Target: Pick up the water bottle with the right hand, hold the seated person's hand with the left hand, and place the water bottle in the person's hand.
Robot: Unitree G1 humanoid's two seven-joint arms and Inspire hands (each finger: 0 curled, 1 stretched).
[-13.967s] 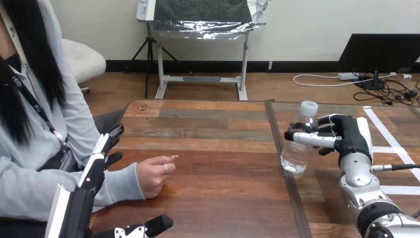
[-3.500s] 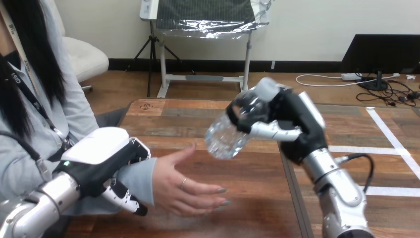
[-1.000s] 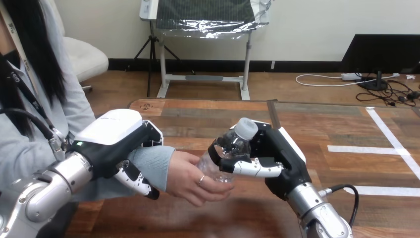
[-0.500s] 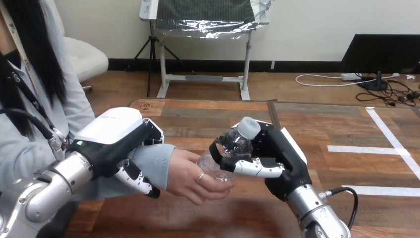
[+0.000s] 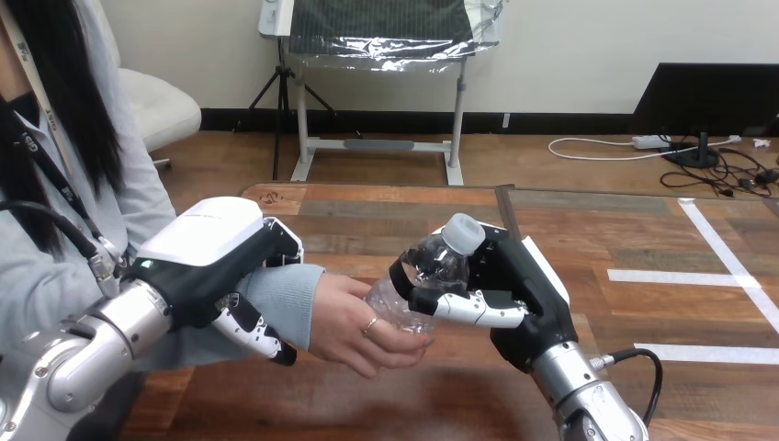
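Note:
A clear water bottle (image 5: 424, 277) with a white cap leans to the right above the table's middle. My right hand (image 5: 514, 294) is shut on its upper part, fingers curled round it. The bottle's lower end rests in the person's hand (image 5: 354, 322), whose fingers curl up under it. My left hand (image 5: 216, 262) sits over the person's wrist at the grey sleeve, fingers curled down round it.
The wooden table (image 5: 367, 216) stretches behind the hands, with a seam running down its right part. White tape lines (image 5: 675, 276) mark the table's right side. The person sits at the left edge.
Over the last second the bottle and my right hand have risen slightly, and the person's fingers have stayed much the same under the bottle. My left hand has stayed put.

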